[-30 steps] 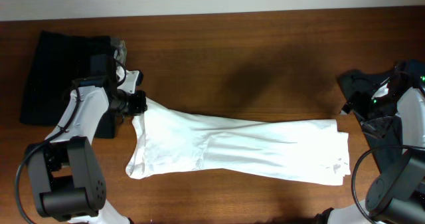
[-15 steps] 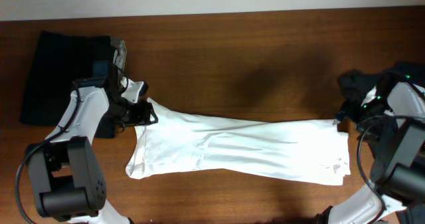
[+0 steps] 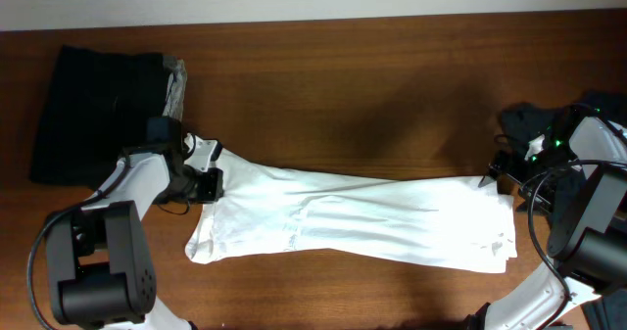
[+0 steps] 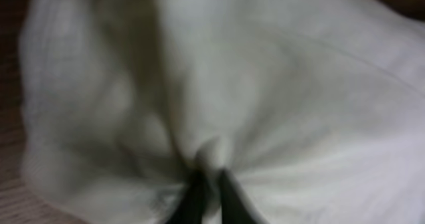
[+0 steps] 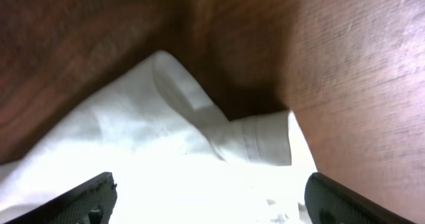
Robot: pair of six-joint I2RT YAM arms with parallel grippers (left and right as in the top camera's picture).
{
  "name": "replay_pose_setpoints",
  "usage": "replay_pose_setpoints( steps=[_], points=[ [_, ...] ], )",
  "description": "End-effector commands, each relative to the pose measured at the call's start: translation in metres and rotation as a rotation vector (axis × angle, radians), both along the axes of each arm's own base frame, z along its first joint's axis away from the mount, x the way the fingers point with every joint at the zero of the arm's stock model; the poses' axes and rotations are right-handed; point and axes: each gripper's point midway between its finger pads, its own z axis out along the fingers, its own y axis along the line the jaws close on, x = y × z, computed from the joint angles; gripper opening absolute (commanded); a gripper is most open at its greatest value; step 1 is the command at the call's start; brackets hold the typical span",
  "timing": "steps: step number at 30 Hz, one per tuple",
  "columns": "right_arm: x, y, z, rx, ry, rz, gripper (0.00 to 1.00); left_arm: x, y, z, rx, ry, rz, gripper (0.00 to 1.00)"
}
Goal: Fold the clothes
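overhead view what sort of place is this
Probably a robotics lab bench for laundry folding: a wooden table, two robot arms, a white T-shirt spread out, dark clothes piled at one corner.

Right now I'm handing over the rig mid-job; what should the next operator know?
Left hand: shut, pinching the left end of the white T-shirt.
Right hand: open at the shirt's right-end corner, gripping nothing.
The shirt lies as a long strip across the table, apparently folded lengthwise. A black garment sits folded far left, and a dark garment is bunched at right.
To do: crosswise folds.
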Motion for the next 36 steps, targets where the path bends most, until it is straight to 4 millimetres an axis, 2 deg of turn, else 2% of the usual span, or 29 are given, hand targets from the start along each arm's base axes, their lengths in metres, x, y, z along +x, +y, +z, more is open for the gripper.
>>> replay_pose_setpoints(
  steps=[1,4,7,11,14,16,17,18,20,21,22,23,24,27,28,29,30,33,35,36],
  points=[
    [0.003,-0.001,0.011,-0.005,-0.031,0.010,0.95,-0.008,0.040,-0.013,0.194,0.061,0.187,0.00],
    [-0.004,0.009,0.007,0.032,-0.031,0.085,0.94,-0.009,0.061,-0.013,0.195,0.078,0.317,0.00],
    [0.006,0.035,0.001,0.111,-0.124,0.221,0.87,-0.010,0.078,-0.012,0.190,0.084,0.402,0.00],
    [-0.001,0.065,-0.012,0.112,-0.097,0.362,0.79,-0.011,0.084,-0.013,0.185,0.093,0.446,0.00],
    [-0.007,0.051,-0.020,-0.057,0.009,0.351,0.59,-0.011,0.083,-0.013,0.182,0.092,0.448,0.00],
    [0.000,0.047,-0.022,-0.077,-0.011,0.316,0.44,-0.009,0.083,-0.012,0.181,0.085,0.449,0.00],
    [0.001,0.047,-0.022,-0.080,-0.013,0.303,0.41,-0.009,0.084,-0.012,0.182,0.085,0.449,0.00],
    [0.000,0.048,-0.021,-0.074,-0.008,0.303,0.31,-0.009,0.083,-0.012,0.182,0.085,0.448,0.00],
    [-0.008,0.048,-0.019,-0.070,0.022,0.331,0.37,-0.010,0.083,-0.012,0.181,0.086,0.449,0.00],
    [-0.009,0.048,-0.018,-0.067,0.026,0.337,0.31,-0.009,0.083,-0.012,0.181,0.085,0.449,0.00],
    [-0.005,0.047,-0.015,-0.071,0.017,0.337,0.33,-0.009,0.083,-0.012,0.181,0.085,0.449,0.00],
    [0.000,0.046,-0.013,-0.077,0.003,0.336,0.43,-0.009,0.084,-0.012,0.181,0.082,0.449,0.00],
    [0.005,0.045,-0.007,-0.075,-0.010,0.334,0.43,-0.008,0.084,-0.012,0.181,0.080,0.449,0.00],
    [0.006,0.045,0.015,-0.058,0.013,0.357,0.44,-0.008,0.084,-0.012,0.181,0.081,0.449,0.00],
    [0.004,0.048,0.021,-0.040,0.023,0.354,0.46,-0.008,0.084,-0.012,0.181,0.080,0.449,0.00],
    [0.000,0.051,0.022,-0.022,0.038,0.352,0.56,-0.008,0.084,-0.012,0.181,0.080,0.449,0.00],
    [-0.004,0.054,0.022,-0.008,0.049,0.351,0.58,-0.008,0.084,-0.012,0.181,0.080,0.449,0.00],
    [-0.021,0.064,0.017,0.043,0.101,0.333,0.52,-0.008,0.084,-0.012,0.181,0.080,0.449,0.00],
    [-0.037,0.071,0.002,0.069,0.138,0.316,0.47,-0.008,0.084,-0.012,0.181,0.079,0.449,0.00],
    [-0.035,0.079,-0.004,0.108,0.111,0.301,0.40,-0.008,0.084,-0.012,0.181,0.078,0.449,0.00]
  ],
)
